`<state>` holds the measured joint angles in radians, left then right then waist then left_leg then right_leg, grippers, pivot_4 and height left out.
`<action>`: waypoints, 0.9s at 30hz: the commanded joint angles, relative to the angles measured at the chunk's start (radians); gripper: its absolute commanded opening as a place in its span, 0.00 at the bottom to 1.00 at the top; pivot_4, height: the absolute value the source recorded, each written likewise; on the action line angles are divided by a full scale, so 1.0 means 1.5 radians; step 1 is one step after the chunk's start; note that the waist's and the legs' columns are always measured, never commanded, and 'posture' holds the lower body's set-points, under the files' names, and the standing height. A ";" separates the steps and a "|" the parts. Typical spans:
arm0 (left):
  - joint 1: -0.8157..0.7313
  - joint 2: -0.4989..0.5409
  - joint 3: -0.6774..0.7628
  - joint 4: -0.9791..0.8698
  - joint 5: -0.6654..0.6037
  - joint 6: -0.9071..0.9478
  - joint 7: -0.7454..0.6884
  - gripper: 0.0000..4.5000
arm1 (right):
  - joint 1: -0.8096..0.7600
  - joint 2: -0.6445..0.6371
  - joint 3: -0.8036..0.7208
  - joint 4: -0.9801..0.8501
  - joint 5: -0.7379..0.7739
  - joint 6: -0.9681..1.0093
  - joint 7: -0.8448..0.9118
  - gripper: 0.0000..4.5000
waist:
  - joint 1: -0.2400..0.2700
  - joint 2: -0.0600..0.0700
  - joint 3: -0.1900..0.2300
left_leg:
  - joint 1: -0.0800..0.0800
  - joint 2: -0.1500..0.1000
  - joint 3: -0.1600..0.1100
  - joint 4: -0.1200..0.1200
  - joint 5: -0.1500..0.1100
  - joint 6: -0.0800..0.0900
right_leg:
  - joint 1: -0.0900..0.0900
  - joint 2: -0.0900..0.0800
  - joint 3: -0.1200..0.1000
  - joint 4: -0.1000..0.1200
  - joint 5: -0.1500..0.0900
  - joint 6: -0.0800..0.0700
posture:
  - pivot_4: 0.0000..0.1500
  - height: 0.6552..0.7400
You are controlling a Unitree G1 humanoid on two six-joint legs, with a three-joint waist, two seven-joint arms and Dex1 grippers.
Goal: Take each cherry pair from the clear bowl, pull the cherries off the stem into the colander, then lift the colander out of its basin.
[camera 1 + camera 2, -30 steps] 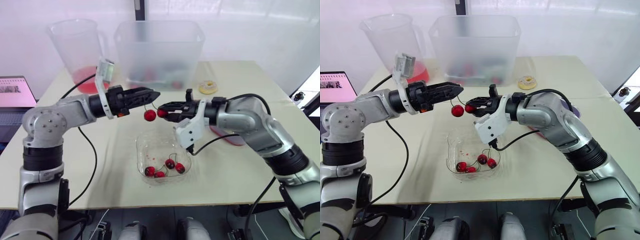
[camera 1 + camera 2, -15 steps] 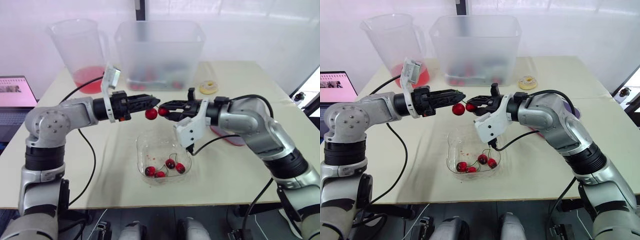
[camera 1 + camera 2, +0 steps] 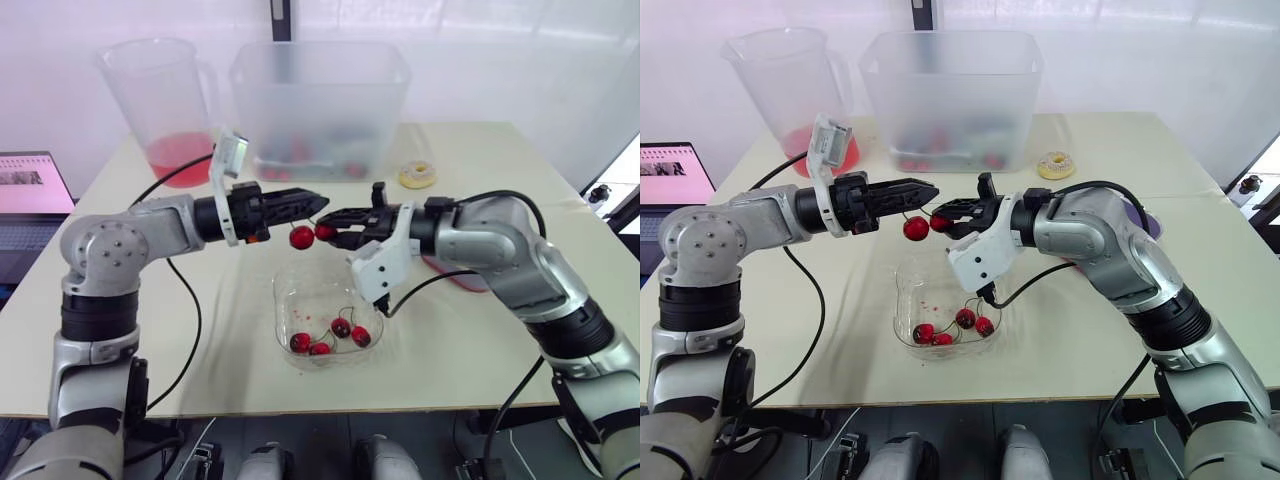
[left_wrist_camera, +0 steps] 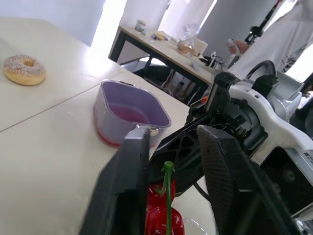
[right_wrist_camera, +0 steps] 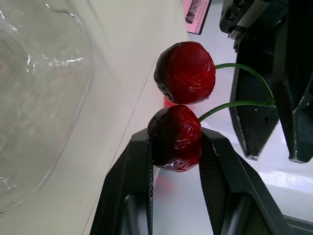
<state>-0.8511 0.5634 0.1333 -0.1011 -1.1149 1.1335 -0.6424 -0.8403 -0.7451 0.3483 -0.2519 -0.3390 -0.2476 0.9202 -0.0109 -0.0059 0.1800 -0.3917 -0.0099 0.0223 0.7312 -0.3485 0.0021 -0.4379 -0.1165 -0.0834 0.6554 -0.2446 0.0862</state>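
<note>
Over the last second the left arm had reached a little farther right. That brought the left fingers (image 3: pixel 316 200) closer to the right fingers (image 3: pixel 338 215); the bowl (image 3: pixel 285 300) had not shifted.

Nearest, the bowl sat on the table (image 3: pixel 200 340) with four cherries (image 3: pixel 340 327) left in it. Higher, about over its far rim, the pair hung between the arms. The left fingers were closing on the stem (image 5: pixel 234 104) where its two branches met. The right fingers were closed around one cherry (image 5: pixel 174 138), a finger on each side. The free cherry (image 5: pixel 186 72) hung just beside it.

The fruit looked light, glossy and probably slippery, and soft enough to bruise. A modest squeeze round the widest part seemed right. The stem looked thin and springy, so it was best held at the fork, with the pull made straight along the branch.

Right of the bowl, partly behind the right arm, the colander (image 3: pixel 448 272) stood in its basin (image 4: pixel 105 107), well apart from the pair. The cherry would likely need carrying over there before release. Farther off lay a doughnut (image 3: pixel 416 176), then a tub (image 3: pixel 320 100) and a jug (image 3: pixel 160 95).
</note>
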 commanded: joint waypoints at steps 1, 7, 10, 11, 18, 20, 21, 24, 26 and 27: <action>-0.004 0.007 0.008 -0.020 0.000 -0.001 -0.014 0.01 | -0.002 0.002 -0.024 -0.024 0.011 0.000 0.003 0.19 | 0.000 0.000 0.000 | 0.000 0.000 0.000 0.000 0.000 0.000 | 0.000 0.000 0.000 0.000 0.000 0.000 | 1.00 0.37; -0.016 0.005 0.012 -0.013 -0.002 0.006 -0.014 0.01 | -0.003 0.002 -0.029 -0.031 0.023 0.025 0.018 0.19 | 0.000 0.000 0.000 | 0.000 0.000 0.000 0.000 0.000 0.000 | 0.000 0.000 0.000 0.000 0.000 0.000 | 1.00 0.37; -0.025 0.007 0.011 -0.009 0.007 0.004 -0.021 0.00 | -0.004 0.003 -0.034 -0.036 0.032 0.033 0.022 0.30 | 0.000 0.000 0.000 | 0.000 0.000 0.000 0.000 0.000 0.000 | 0.000 0.000 0.000 0.000 0.000 0.000 | 1.00 0.37; -0.026 0.009 0.010 -0.007 0.011 0.002 -0.023 0.00 | -0.004 0.004 -0.038 -0.039 0.045 0.042 0.028 0.41 | 0.000 0.000 0.000 | 0.000 0.000 0.000 0.000 0.000 0.000 | 0.000 0.000 0.000 0.000 0.000 0.000 | 1.00 0.37; -0.035 0.047 0.020 0.020 0.051 -0.036 -0.088 0.00 | 0.035 0.008 -0.121 -0.074 0.210 0.215 0.064 0.99 | 0.001 0.000 0.000 | 0.000 0.000 0.000 0.000 0.000 0.000 | 0.000 0.000 0.000 0.000 0.000 0.000 | 1.00 0.37; -0.033 0.065 0.012 0.015 0.069 -0.061 -0.126 0.00 | 0.049 0.027 -0.167 -0.083 0.292 0.334 0.057 0.99 | 0.001 0.000 0.000 | 0.000 0.000 -0.001 0.000 0.000 0.000 | 0.001 0.000 -0.001 0.000 0.000 0.000 | 1.00 0.37; -0.029 0.071 0.008 0.007 0.075 -0.073 -0.148 0.00 | 0.046 0.049 -0.195 -0.088 0.345 0.437 0.034 0.99 | 0.000 0.000 0.000 | 0.000 0.000 -0.001 0.000 0.000 0.000 | 0.001 0.000 -0.001 0.000 0.000 0.000 | 1.00 0.37; -0.022 0.087 0.021 -0.006 0.057 -0.080 -0.194 0.00 | -0.033 0.091 -0.311 0.013 0.731 0.797 0.119 0.99 | -0.001 0.001 0.001 | 0.000 0.000 -0.001 0.000 0.000 0.000 | 0.001 0.000 -0.001 0.000 0.000 0.000 | 1.00 0.37; -0.021 0.092 0.022 -0.009 0.058 -0.080 -0.206 0.00 | -0.043 0.084 -0.306 0.029 0.729 0.815 0.113 0.99 | 0.001 0.001 0.001 | 0.000 0.000 -0.002 0.000 0.000 0.000 | 0.002 -0.001 -0.002 -0.001 0.000 0.000 | 1.00 0.37; -0.021 0.092 0.022 -0.010 0.058 -0.079 -0.208 0.00 | -0.038 0.076 -0.289 0.025 0.711 0.792 0.122 0.99 | 0.001 0.001 0.001 | 0.000 0.001 -0.003 0.000 0.000 0.000 | 0.002 -0.001 -0.003 -0.001 0.000 0.000 | 1.00 0.37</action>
<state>-0.8732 0.6909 0.1357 -0.0893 -1.0152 1.0327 -0.9353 -0.8980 -0.6154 -0.0890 -0.2044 0.7002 0.9327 1.0801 -0.0094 -0.0039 0.1812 -0.3912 -0.0091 0.0181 0.7303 -0.3485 0.0023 -0.4345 -0.1177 -0.0875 0.6521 -0.2445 0.0858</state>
